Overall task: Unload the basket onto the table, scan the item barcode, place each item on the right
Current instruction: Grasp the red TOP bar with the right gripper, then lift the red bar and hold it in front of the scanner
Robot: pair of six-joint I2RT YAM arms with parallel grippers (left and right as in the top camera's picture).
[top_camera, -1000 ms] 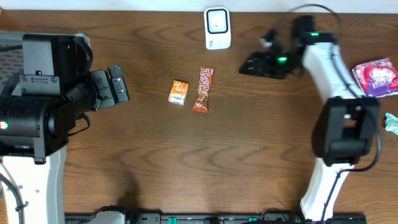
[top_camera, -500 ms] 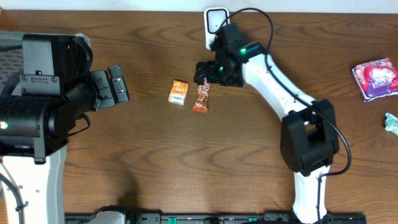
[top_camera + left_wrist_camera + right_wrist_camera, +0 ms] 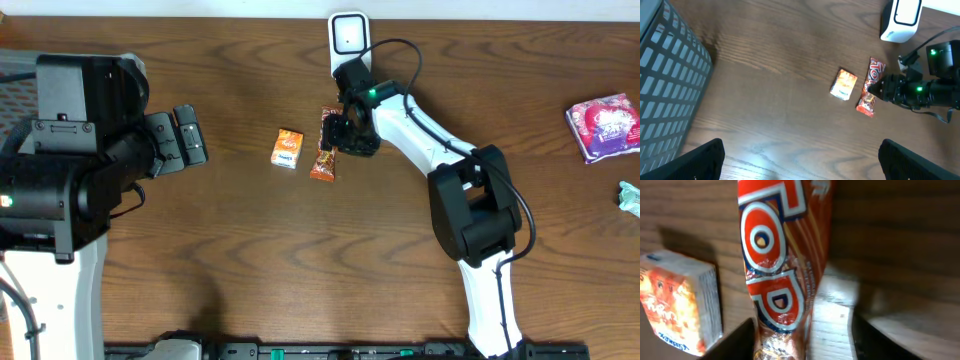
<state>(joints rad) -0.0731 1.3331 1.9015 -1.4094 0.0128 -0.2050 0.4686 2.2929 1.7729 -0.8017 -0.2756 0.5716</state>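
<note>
Candy bar (image 3: 772,270) partly hidden overhead under half-parted right gripper (image 3: 797,340), no sure grip; left gripper (image 3: 807,162) wide, empty.

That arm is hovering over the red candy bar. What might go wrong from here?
The shiny candy bar sits nearer one finger of the right tool than the other, so it could slip or twist in a pinch. The orange box lies close beside it and might get nudged.

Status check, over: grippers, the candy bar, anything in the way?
Left gripper open, off to the side. Right gripper open, straddling the red candy bar, not clamped. Bar flat on table. Orange packet close beside it, apart.
</note>
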